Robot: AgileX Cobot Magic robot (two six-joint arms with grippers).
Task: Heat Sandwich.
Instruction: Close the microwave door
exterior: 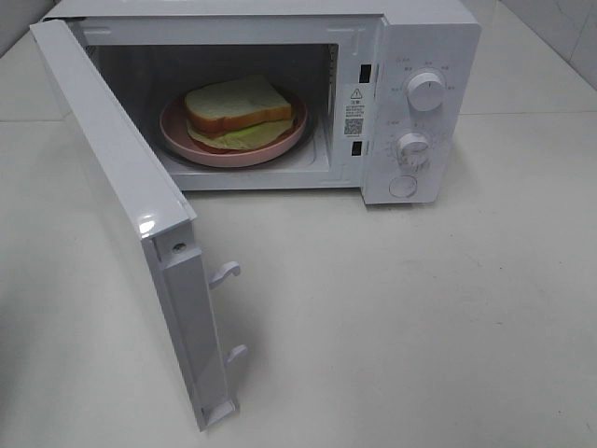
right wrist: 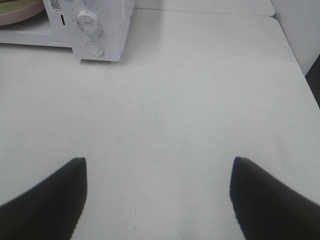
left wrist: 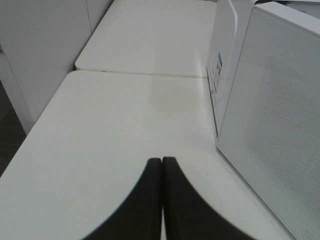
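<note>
The sandwich [exterior: 237, 112], pale bread over reddish and yellow-green filling, lies on a round pink plate [exterior: 177, 135] inside the white microwave [exterior: 424, 37]. The microwave door [exterior: 121, 201] stands swung wide open toward the front left. Neither arm shows in the exterior high view. In the left wrist view my left gripper [left wrist: 161, 161] is shut with its black fingers pressed together and nothing between them; the door's outer face [left wrist: 280, 125] is just beside it. In the right wrist view my right gripper [right wrist: 158, 162] stands open over bare table, well away from the microwave's control panel [right wrist: 90, 30].
Two white knobs [exterior: 426, 91] and a round button [exterior: 403, 186] sit on the microwave's right panel. Two latch hooks [exterior: 225, 273] stick out of the door's free edge. The white table [exterior: 420, 327] ends at a grey wall on both far sides.
</note>
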